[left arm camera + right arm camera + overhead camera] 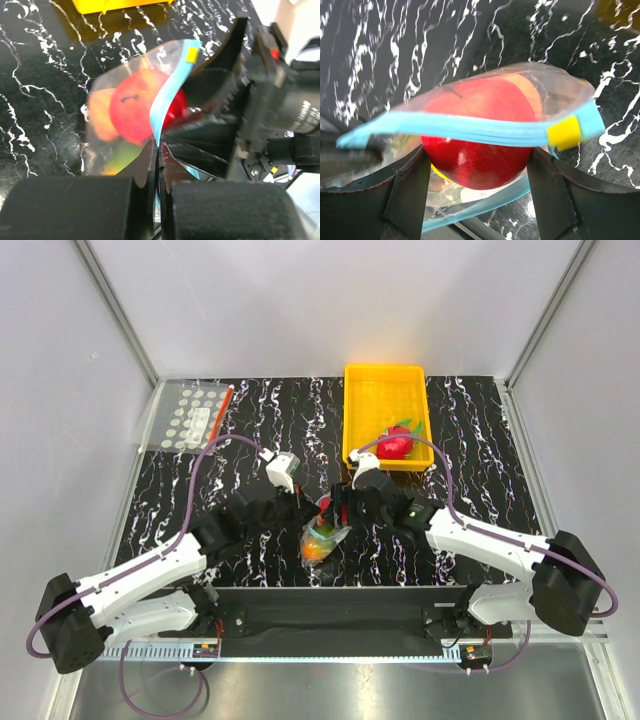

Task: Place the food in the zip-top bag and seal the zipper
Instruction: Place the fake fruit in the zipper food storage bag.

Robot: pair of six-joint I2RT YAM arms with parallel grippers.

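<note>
The zip-top bag [322, 540] lies at the table's near middle between both grippers, its mouth facing the far side. My left gripper [310, 508] is shut on the pale blue zipper [167, 92]; its fingers [150, 165] pinch the strip edge-on. My right gripper [477, 151] is shut on the red apple [475, 135], which sits in the open bag mouth between the upper zipper strip [470, 129] and the lower one. A peach-orange fruit [100, 115] and an orange-and-green one [120, 157] lie inside the bag. A yellow slider tab [563, 132] sits at the strip's end.
The yellow tray [372, 400] stands at the back right and holds a red toy fruit with green leaves [397, 445]. A flat white-dotted bag with a red strip [195, 415] lies at the back left. Grey walls enclose the table.
</note>
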